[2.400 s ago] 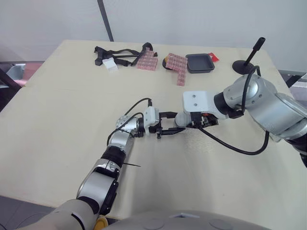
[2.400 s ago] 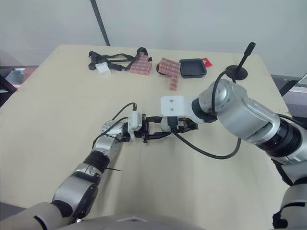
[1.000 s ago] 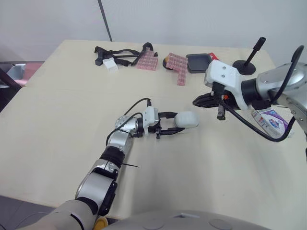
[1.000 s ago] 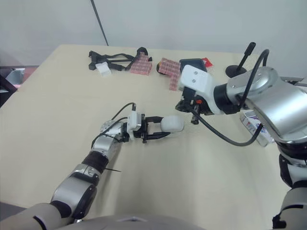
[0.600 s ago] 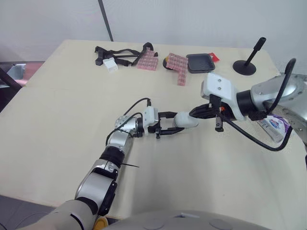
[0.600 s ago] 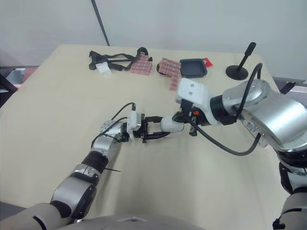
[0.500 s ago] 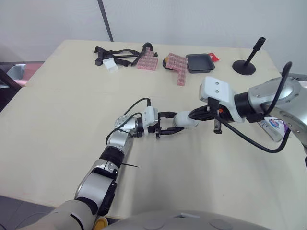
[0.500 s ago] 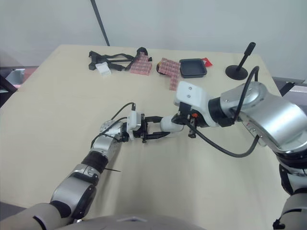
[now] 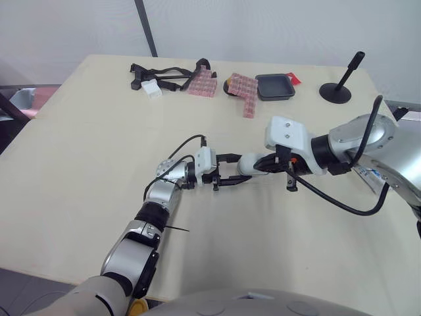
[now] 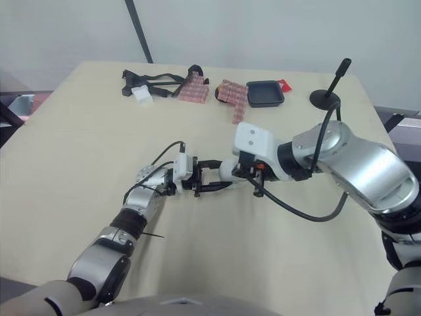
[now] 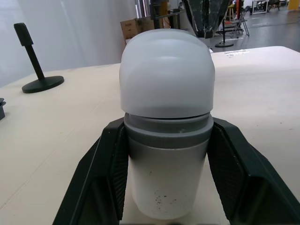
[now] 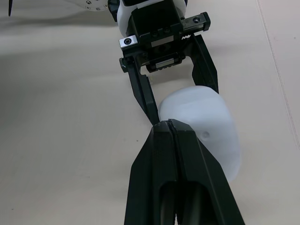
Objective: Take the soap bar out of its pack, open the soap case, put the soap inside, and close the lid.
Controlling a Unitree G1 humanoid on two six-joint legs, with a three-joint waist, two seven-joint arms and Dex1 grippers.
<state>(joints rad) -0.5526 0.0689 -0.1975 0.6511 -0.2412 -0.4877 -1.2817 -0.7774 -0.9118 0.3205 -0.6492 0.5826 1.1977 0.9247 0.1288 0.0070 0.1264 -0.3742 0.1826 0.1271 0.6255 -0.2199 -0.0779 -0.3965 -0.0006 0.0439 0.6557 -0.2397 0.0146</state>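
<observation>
The soap case point(image 9: 249, 163), white with a frosted rounded lid point(image 11: 166, 75), is held upright mid-table. My left gripper point(image 9: 238, 170) is shut on it, one black finger point(image 11: 105, 168) on each side of its grey-white body. My right gripper point(image 12: 165, 123) is shut, and its joined fingertips rest against the side of the lid next to a left finger. In the head views the right gripper point(image 9: 260, 165) comes in from the right, partly covering the case. A purple and white soap pack point(image 9: 366, 173) peeks out behind the right forearm.
Along the far edge lie black straps point(image 9: 161, 71), a small white box point(image 9: 150, 89), two pink block clusters point(image 9: 242, 90), a dark tray point(image 9: 274, 86) and a black stand point(image 9: 340, 91). A black cable point(image 9: 335, 201) loops off the right arm.
The right arm swung in from the back right, down and left to the case, and its gripper has closed. The left gripper and the case have not moved.
</observation>
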